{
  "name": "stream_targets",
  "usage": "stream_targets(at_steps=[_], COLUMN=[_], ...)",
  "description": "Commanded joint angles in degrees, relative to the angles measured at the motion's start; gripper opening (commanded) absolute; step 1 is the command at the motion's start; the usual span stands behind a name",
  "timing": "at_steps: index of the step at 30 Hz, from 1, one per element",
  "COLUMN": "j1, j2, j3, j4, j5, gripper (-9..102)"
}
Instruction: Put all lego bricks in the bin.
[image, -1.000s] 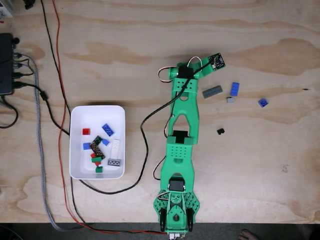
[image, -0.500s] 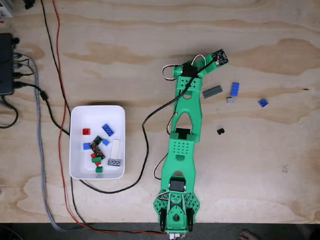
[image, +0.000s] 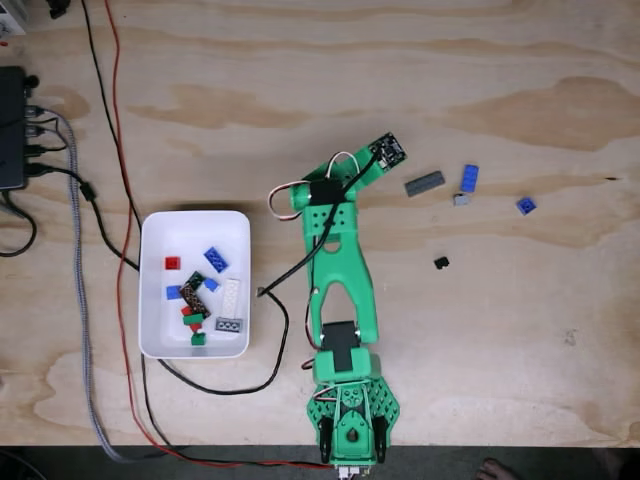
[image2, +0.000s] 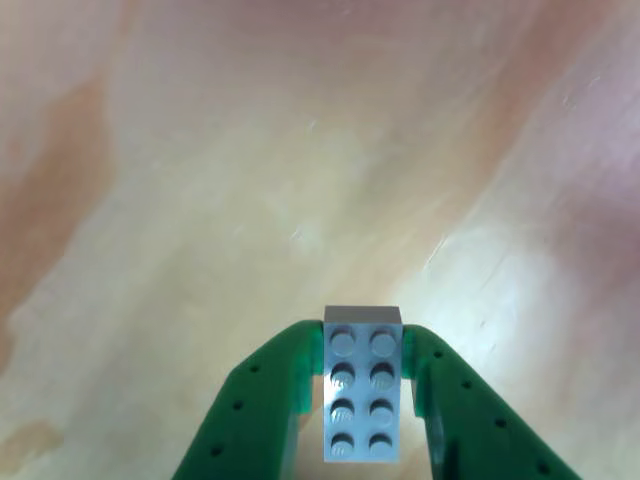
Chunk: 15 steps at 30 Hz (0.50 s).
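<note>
Green two-finger pincer (image2: 362, 400) clamps a grey 2x4 studded plastic brick (image2: 362, 395) by its long sides; shallow white rectangular plastic bin (image: 158, 300) lies at 9 o'clock of arm. Risk: thin grip, brick may slip w/ fast swing

The bin (image: 150, 285) — a shallow white tray with rounded corners — lies left of centre in the fixed view, holding a loose cluster of lego bricks (image: 205, 293) in red, blue, green, white, grey and dark tones. To the right, on bare wood, lie a grey plate (image: 424, 183), a blue brick (image: 469, 178), a small grey piece (image: 460, 199), another blue brick (image: 525, 205) and a black piece (image: 441, 263). In the other view, a grey two-by-four brick (image2: 362, 397) sits studs-up, pinched between green fingers (image2: 270, 400).
</note>
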Motion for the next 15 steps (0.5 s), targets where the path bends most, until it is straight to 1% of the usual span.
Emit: stream_targets(at_steps=[1,6,9,10,12,14,15], j1=[-14.77,-31.99,-36.65,-37.00,-36.30,-33.13,-30.32], j2=[29.09,24.35,21.45,20.57,19.25,18.81,18.98], j3=[-7.03,-5.54,-1.67,-0.09,3.43,5.54,5.27], j4=[8.70,12.13,11.60,11.16,9.67,8.09,8.09], j5=[4.13,4.39,5.19,5.27,5.19,5.63,5.71], gripper=[0,0,0,2,18,34,37])
